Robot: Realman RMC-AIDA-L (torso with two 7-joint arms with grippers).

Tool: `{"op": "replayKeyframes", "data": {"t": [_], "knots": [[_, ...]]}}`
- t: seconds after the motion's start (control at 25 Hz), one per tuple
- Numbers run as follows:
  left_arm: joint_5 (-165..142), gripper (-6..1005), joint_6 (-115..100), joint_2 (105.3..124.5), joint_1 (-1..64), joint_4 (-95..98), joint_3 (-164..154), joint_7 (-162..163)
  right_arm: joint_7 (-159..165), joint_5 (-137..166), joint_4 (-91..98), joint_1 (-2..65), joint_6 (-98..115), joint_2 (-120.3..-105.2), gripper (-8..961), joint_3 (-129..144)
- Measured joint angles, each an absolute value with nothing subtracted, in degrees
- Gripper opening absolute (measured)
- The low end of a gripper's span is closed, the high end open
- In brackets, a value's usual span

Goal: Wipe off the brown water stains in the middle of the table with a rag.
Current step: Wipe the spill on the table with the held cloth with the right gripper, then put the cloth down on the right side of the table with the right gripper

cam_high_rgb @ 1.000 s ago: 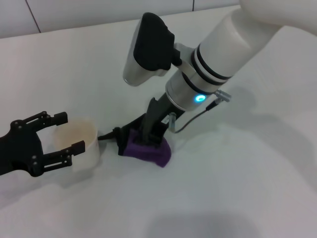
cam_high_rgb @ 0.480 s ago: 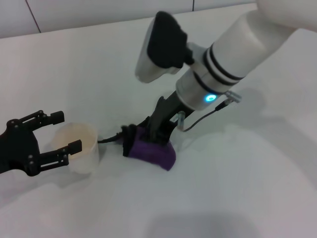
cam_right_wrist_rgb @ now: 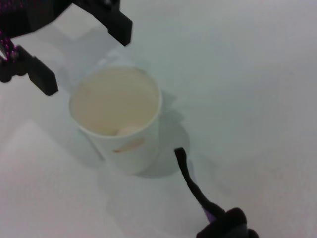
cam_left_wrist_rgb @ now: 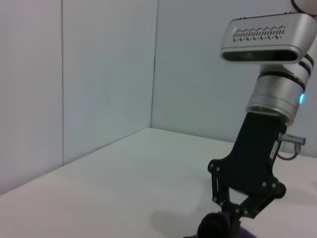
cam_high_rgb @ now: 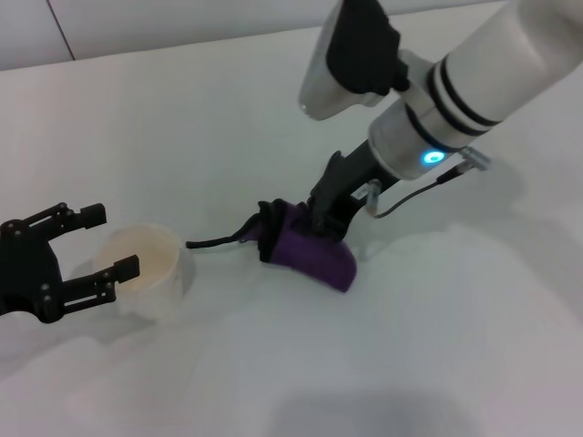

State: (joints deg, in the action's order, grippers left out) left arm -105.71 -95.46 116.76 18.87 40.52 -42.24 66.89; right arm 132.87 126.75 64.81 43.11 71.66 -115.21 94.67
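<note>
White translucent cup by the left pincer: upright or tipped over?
Upright. The white translucent cup stands on the white table with its open mouth facing up, just beyond the open fingers of the left pincer.

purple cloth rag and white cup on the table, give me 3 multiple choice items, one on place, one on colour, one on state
1. Where does the soft purple cloth rag lie relative to the white translucent cup in the head view?
A. on the robot's right of it
B. inside it
C. on the robot's left of it

2. What colour is the thin strap trailing from the rag?
A. white
B. black
C. orange

3. How does the left gripper stand at the cup?
A. shut on its rim
B. open, fingertips just short of it
C. pressed flat on the plain white tabletop

Answers: 1 A, the rag sits under the right gripper, apart from the cup. 2 B, it shows dark against the table. 3 B, a gap separates both fingers.
</note>
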Motion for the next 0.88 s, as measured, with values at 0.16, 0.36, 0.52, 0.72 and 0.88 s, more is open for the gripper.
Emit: {"op": "replayKeyframes", "data": {"t": [0.16, 0.36, 0.52, 0.72, 0.88], "knots": [[-105.5, 818, -95.4, 116.76, 18.8, 40.5, -42.2, 67.3, 132.0, 127.9, 66.5, 41.2, 72.9, -115.2, 160, 92.5], [-105.6, 818, -95.3, 116.79, 18.8, 40.5, -42.3, 67.8, 129.7, 128.0, 67.5, 38.7, 74.5, -114.99, 162, 89.2], [-105.7, 818, -95.0, 116.8, 18.9, 40.5, -42.3, 68.2, 129.1, 128.5, 68.0, 37.7, 74.9, -114.96, 164, 87.7], [-105.8, 818, -94.8, 116.81, 18.9, 40.5, -42.3, 68.2, 128.5, 128.8, 68.0, 37.4, 75.2, -114.93, 166, 86.3], [-105.8, 818, -94.8, 116.81, 18.9, 40.5, -42.3, 68.2, 127.5, 128.8, 67.6, 37.5, 75.8, -115.04, 168, 84.7]]}}
